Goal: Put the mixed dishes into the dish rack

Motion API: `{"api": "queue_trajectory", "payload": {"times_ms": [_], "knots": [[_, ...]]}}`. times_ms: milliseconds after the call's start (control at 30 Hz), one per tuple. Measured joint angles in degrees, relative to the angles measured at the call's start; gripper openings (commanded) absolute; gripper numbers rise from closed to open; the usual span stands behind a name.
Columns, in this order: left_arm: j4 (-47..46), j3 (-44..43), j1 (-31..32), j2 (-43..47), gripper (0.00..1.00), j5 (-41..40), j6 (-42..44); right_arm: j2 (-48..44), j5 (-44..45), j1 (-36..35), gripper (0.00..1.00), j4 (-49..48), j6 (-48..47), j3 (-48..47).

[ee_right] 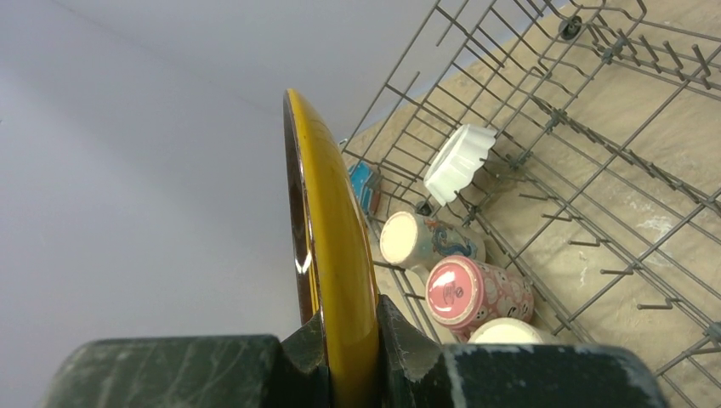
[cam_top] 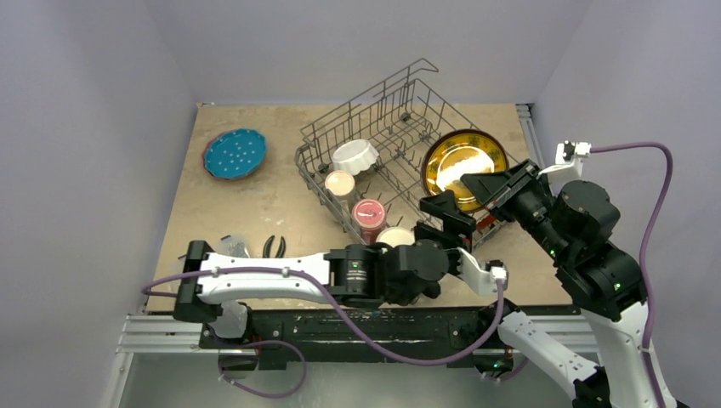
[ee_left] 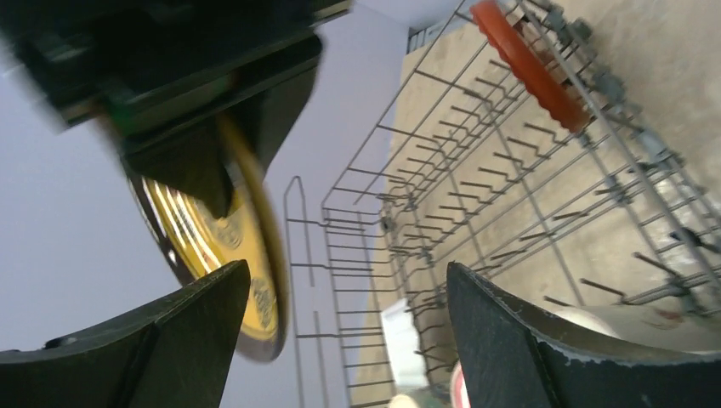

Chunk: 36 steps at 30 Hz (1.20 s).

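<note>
The yellow plate (cam_top: 463, 161) is held face up over the right end of the dish rack (cam_top: 383, 127), and my right gripper (ee_right: 350, 340) is shut on its rim (ee_right: 332, 221). Just in front of that plate my left gripper (cam_top: 446, 217) is open, with nothing between its fingers (ee_left: 349, 340). Lying inside the rack are a white fluted bowl (cam_top: 355, 155), a cream mug (cam_top: 340, 184), a maroon mug (cam_top: 369, 214) and a beige cup (cam_top: 394, 236). In the left wrist view a red-orange plate (ee_left: 527, 59) stands between the tines. A blue dotted plate (cam_top: 235, 154) lies on the table at the far left.
Black-handled pliers (cam_top: 274, 246) and a clear plastic box (cam_top: 234, 246) sit near the table's front left, beside the left arm. The rack's raised wire handle (cam_top: 417, 72) stands at the back. Walls close in the table on three sides.
</note>
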State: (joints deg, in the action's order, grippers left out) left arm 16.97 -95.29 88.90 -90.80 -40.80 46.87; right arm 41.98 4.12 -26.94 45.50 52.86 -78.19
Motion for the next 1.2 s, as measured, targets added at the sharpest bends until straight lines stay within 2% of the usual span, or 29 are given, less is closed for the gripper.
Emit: {"api": "queue_trajectory", "payload": {"times_ms": [133,400,567,600,633,667,733,800,833,900,1033,1100,1200], "knots": [[-8.3,0.8,0.1,-5.2,0.6,-4.8,12.5,0.0,0.6,0.1,0.0,0.5,0.1,-0.1],[-26.9,0.8,-0.3,-8.7,0.36,-10.5,27.6,0.0,0.7,0.1,0.0,0.8,0.4,-1.4],[-33.6,0.8,-1.1,-10.8,0.0,-12.4,32.5,0.1,0.9,0.2,0.0,1.3,0.4,-1.9],[-34.3,0.8,-1.1,-10.8,0.0,-12.8,33.1,0.3,0.8,0.3,0.09,1.0,1.7,-2.0],[-35.6,0.9,-1.2,-10.9,0.0,-13.0,33.4,0.5,0.7,0.3,0.34,0.9,2.3,-2.3],[-36.5,0.9,-1.2,-10.9,0.0,-13.1,33.6,0.7,0.5,0.3,0.52,0.4,2.9,-2.5],[-36.5,0.9,-1.2,-10.5,0.0,-12.9,32.7,1.0,0.1,0.3,0.8,0.1,1.7,-3.2],[-31.3,0.9,-1.5,-9.5,0.0,-12.2,28.1,1.3,-0.6,0.3,0.96,0.0,0.0,-4.3],[-27.3,0.8,-1.7,-8.7,0.0,-11.1,24.4,1.5,-0.7,0.3,0.98,0.0,-0.8,-5.0],[-17.4,-0.1,-2.7,-6.5,0.0,-7.1,15.5,2.2,-0.3,0.3,0.98,0.7,-3.2,-7.5],[1.2,-4.9,-7.7,-0.1,0.0,6.6,-5.9,3.7,2.1,0.3,0.98,1.6,-7.9,-12.6],[7.3,-5.4,-13.8,4.7,0.0,16.6,-17.7,3.7,4.3,0.3,0.98,0.8,-10.2,-15.2],[10.6,-5.1,-24.4,10.0,0.0,29.3,-32.9,2.4,7.4,0.3,0.98,-0.3,-12.3,-16.6]]}}
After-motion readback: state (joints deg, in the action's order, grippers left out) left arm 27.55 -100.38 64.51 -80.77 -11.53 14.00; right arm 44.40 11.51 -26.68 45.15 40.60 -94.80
